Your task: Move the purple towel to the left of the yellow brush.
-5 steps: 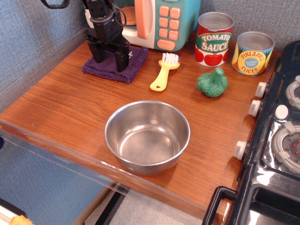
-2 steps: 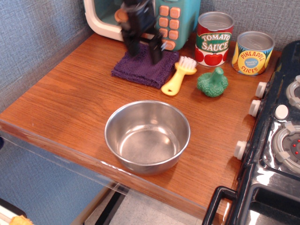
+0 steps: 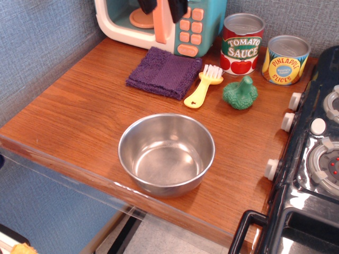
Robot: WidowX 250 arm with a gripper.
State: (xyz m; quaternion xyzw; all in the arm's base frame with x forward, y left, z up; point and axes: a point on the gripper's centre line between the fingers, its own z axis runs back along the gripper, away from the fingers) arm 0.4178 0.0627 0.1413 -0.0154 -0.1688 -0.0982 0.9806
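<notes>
1. Folded dark purple terry towel [image 3: 164,72] lies flat near the back edge of the wooden worktop [image 3: 79,121], just in front of the toy microwave [image 3: 164,24] w/ orange buttons.
2. Small pale yellow plastic brush [image 3: 202,86] w/ white bristles sits just beside the towel's right edge, prob. touching it at the handle; bristles point to the back edge.
3. So towel is on the brush's left as seen here. Placement looks done, judging by the layout.
4. Black gripper [image 3: 163,6] is only partly in frame at the top, in front of the microwave, well above the towel & holding nothing. Two dark fingers show w/ a gap between them, and tips are in view, so it's open.
5. Step in hand: release/retreat, I'd say. Next move calls for little: lift clear w/o snagging the cloth or nudging the brush.
6. Steel bowl [image 3: 166,153] sits near the front edge, not involved.
</notes>
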